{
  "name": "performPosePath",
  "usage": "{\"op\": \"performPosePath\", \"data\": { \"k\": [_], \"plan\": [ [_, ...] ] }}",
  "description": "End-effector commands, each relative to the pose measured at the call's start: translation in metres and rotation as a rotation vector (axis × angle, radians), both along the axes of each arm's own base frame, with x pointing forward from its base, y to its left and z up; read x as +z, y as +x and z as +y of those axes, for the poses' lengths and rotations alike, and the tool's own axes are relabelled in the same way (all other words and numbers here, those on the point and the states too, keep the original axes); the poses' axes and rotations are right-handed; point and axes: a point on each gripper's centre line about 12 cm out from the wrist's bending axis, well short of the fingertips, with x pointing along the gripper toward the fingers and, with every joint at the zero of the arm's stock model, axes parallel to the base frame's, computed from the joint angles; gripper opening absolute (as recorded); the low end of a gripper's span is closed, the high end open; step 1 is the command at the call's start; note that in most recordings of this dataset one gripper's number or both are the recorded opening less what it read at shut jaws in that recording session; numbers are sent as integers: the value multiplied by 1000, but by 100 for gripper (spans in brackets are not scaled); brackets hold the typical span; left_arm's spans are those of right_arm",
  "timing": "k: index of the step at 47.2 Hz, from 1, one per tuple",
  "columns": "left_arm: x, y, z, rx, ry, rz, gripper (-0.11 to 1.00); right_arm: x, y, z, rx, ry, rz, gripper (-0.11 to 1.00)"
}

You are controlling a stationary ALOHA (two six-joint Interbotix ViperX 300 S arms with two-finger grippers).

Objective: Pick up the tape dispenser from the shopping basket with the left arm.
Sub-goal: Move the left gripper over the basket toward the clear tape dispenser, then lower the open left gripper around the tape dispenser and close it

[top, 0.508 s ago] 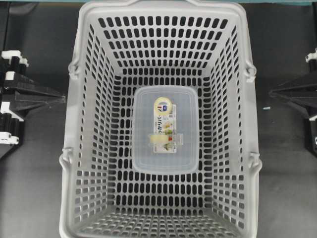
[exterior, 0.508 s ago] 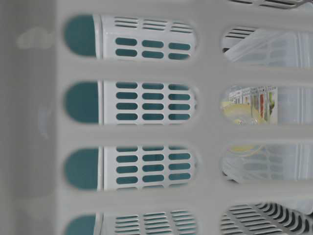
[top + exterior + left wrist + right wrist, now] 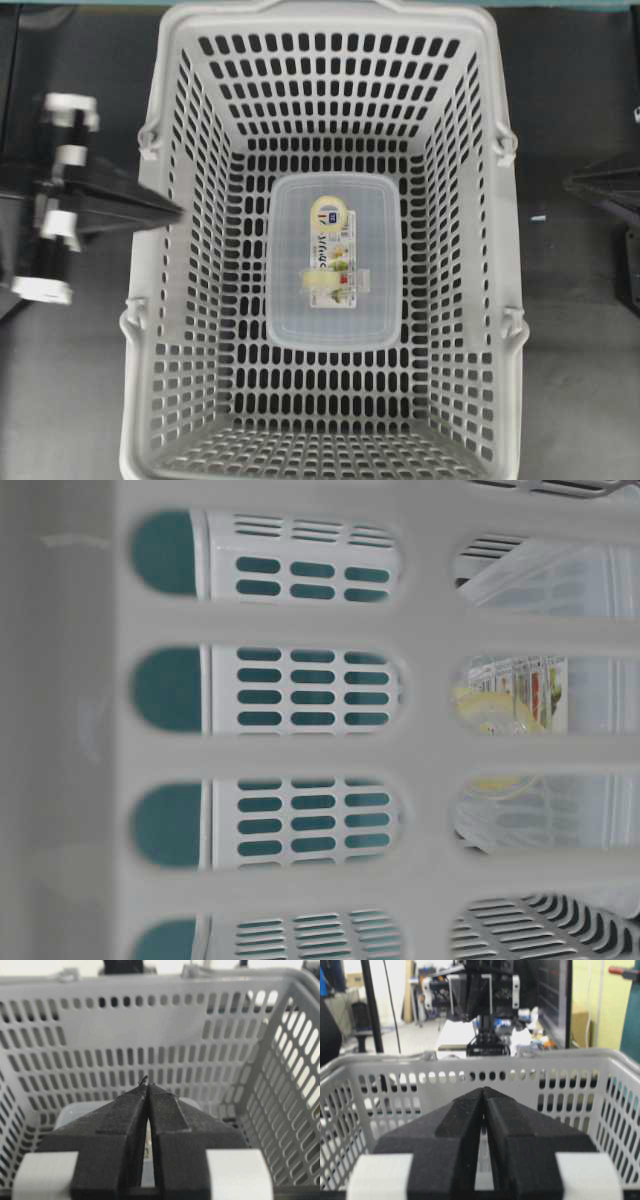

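Observation:
The clear plastic container [image 3: 332,262] with its white-yellow label lies flat on the floor of the light grey shopping basket [image 3: 330,12]. My left gripper [image 3: 176,211] is shut and empty, and its tip is over the basket's left rim, well left of the container. In the left wrist view the shut fingertips [image 3: 147,1085] point across the basket [image 3: 150,1020], with a corner of the container [image 3: 70,1110] showing below them. My right gripper [image 3: 572,185] is shut and empty outside the basket's right side. In the right wrist view its tips [image 3: 484,1090] face the basket rim [image 3: 470,1062].
The basket fills the middle of the dark table [image 3: 70,400]. In the table-level view its slotted wall [image 3: 420,630] blocks nearly everything, and the container's label [image 3: 520,695] shows through the slots. The left arm [image 3: 482,995] shows beyond the far rim in the right wrist view.
My left gripper has moved right, from outside the basket to over its left rim. My right gripper has drawn back slightly to the right. The container has not moved.

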Motion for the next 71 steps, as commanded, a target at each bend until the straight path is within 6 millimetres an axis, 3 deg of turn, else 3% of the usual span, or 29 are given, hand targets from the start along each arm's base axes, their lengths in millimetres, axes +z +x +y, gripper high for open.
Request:
{"op": "performPosePath", "data": {
  "k": [1,10,15,23,27,37,40,48,53,71],
  "plan": [
    [13,25,-2,2,7,53,0,6,0,0,3,11,11,-1],
    [12,68,-4,9,24,213,0,3,-5,0,3,25,84,2],
    [7,89,-5,13,28,307,0,2,-9,1,5,24,120,21],
    [2,110,-3,30,30,436,0,4,-14,1,5,24,149,69],
    [-1,117,-2,35,33,489,0,3,-16,1,7,23,158,81],
    [-16,135,-4,37,39,587,4,6,-20,1,9,24,141,78],
    [-24,142,-5,43,31,620,17,5,-21,2,12,24,140,78],
    [-51,156,-10,71,-6,738,67,5,-22,2,13,24,140,78],
    [-69,160,-14,85,-22,809,88,5,-23,2,13,24,140,78],
    [-125,170,-19,97,-17,941,90,3,-23,2,15,27,141,78]
  ]
}}
